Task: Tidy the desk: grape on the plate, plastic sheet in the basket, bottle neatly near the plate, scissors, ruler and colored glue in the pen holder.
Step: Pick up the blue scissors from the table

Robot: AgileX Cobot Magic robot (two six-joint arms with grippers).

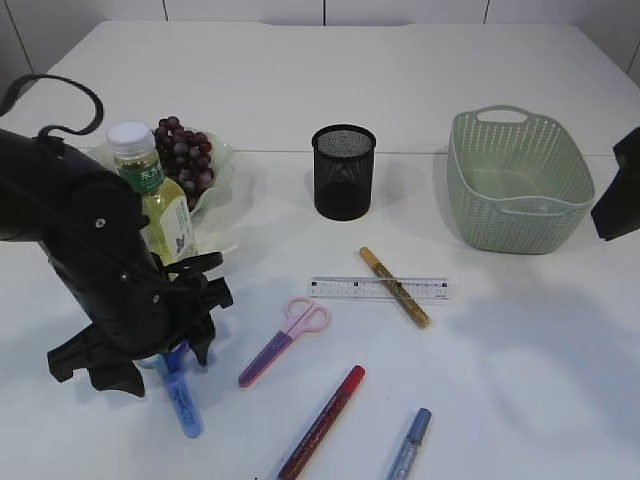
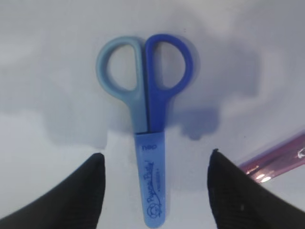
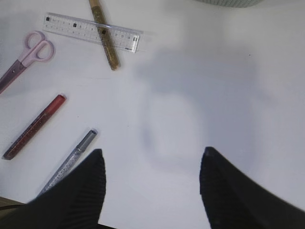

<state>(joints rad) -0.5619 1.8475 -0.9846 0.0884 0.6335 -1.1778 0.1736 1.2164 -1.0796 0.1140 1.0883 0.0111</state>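
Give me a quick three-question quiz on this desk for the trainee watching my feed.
1. True or false: the gold glue stick lies across the ruler.
2. What sits between the open left gripper fingers? A) pink scissors B) blue scissors C) red glue stick
3. Fill in: the grapes rest on the ____.

Key: 1 true; 2 B; 3 plate.

The blue sheath on the blue scissors bears "neo" just below the handles, then a cursive line too small to read. The ruler shows scale marks with illegible numbers.
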